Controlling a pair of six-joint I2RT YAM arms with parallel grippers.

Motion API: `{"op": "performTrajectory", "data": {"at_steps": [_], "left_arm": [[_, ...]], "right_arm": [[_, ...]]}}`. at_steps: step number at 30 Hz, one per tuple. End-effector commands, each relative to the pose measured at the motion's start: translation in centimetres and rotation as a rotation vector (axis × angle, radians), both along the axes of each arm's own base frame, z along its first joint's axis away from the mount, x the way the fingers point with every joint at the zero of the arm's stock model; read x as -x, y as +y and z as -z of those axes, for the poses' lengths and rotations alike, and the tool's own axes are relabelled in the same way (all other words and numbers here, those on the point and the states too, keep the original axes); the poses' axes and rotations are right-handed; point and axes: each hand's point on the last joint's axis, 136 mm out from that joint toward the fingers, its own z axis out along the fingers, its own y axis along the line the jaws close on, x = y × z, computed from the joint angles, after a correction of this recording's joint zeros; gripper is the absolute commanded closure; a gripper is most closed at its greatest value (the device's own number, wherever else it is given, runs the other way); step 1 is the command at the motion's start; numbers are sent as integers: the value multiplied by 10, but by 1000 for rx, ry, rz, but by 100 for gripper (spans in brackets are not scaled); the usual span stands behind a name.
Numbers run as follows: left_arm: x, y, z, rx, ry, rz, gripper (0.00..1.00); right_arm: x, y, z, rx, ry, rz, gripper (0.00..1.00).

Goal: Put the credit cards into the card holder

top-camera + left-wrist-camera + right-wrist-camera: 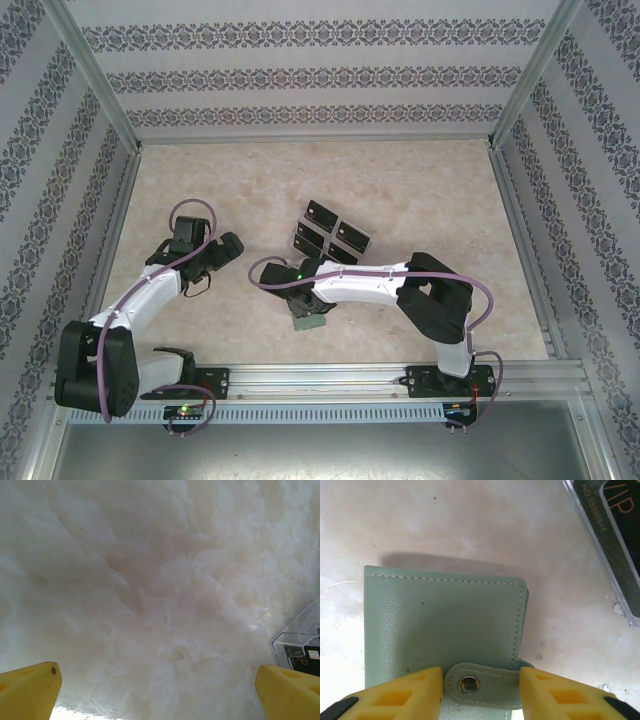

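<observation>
The right gripper (481, 680) opens around the snap tab (492, 689) of the soft grey-green rectangular card holder (445, 625) beneath it, while the left gripper (159, 684) gapes wide, thin black credit cards (301, 659) at its right.

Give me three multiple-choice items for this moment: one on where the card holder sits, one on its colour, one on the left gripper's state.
1. Where is the card holder?
A. in a clear tray
B. on the table, under the right gripper
C. against the back wall

2. What colour is it?
A. black
B. red
C. grey-green

3. The left gripper is:
A. open, holding nothing
B. shut on a card
C. shut on the holder

Answers:
1 B: in the right wrist view the yellow fingers stand on either side of its snap tab.
2 C: it is pale grey-green all over.
3 A: its jaws stand wide apart over bare table.
</observation>
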Motion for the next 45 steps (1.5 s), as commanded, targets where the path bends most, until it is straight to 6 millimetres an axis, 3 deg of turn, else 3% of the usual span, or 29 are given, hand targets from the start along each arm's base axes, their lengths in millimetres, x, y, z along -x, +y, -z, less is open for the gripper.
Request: {"op": "performTrajectory", "data": {"at_steps": [1,11,19,25,26,28,30,39,45], "left_arm": [[-5,-7,-4,22,-21,12,0],[-7,-9,-7,32,-22,16,0],[-6,-10,-6,42,-18,11,0],[-6,-11,-9,46,-14,16,0],[-6,-11,-9,48,-13,17,0],[-7,-12,-11,51,-19,19,0],[-6,-12,-11,51,-18,20,0],[-6,-13,-11,56,-18,18,0],[-6,-12,-10,53,-15,19,0]], "right_arm": [[-1,-1,5,8,14,8,52],[0,4,-6,3,-7,-11,50],[3,-1,-3,76,-10,-35,70],[9,-1,6,71,17,-35,77],[9,-2,7,71,20,-35,74],[9,-1,5,65,15,-33,57],[9,1,2,55,8,-36,52],[6,7,-27,3,-42,-33,52],[4,8,-30,-8,-49,-26,53]]}}
